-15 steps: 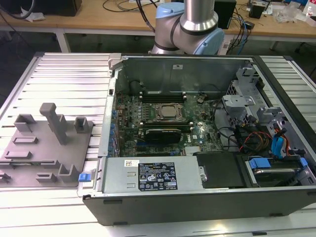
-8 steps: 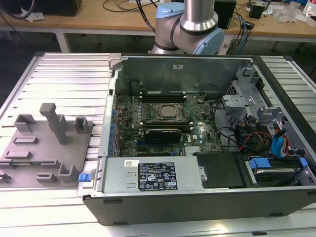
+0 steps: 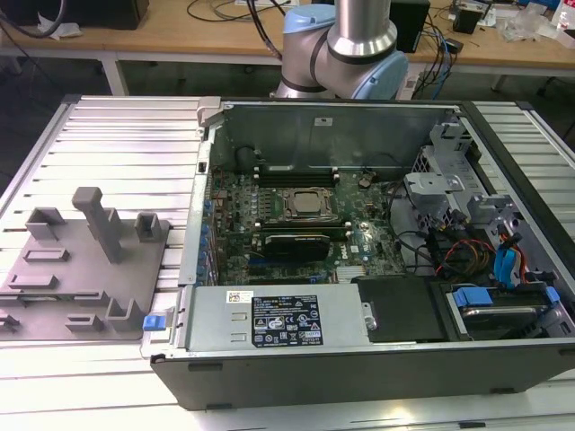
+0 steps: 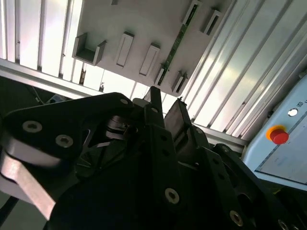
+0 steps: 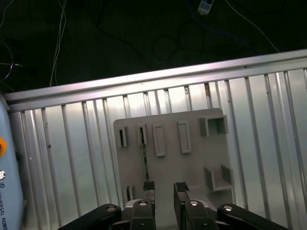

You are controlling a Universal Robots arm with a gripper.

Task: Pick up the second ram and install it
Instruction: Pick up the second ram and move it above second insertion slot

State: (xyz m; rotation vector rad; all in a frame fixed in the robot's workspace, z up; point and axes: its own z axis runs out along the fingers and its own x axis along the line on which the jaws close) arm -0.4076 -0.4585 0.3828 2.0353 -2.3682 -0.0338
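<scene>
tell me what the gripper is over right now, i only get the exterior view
Observer: In the first wrist view the gripper hangs above the gray holder plate.
Operator: is the second ram on that plate
Observer: Yes. Both wrist views show the second ram standing on edge in one of the plate's slots.
Operator: jaws closed on it
Observer: No. The jaws stand open with nothing between them, and the ram lines up with one finger rather than with the gap.

silver tubular arm (image 3: 364, 27) with pale blue joint caps; matte black gripper (image 5: 164, 188) of flat links, dotted with round silver screws.
</scene>
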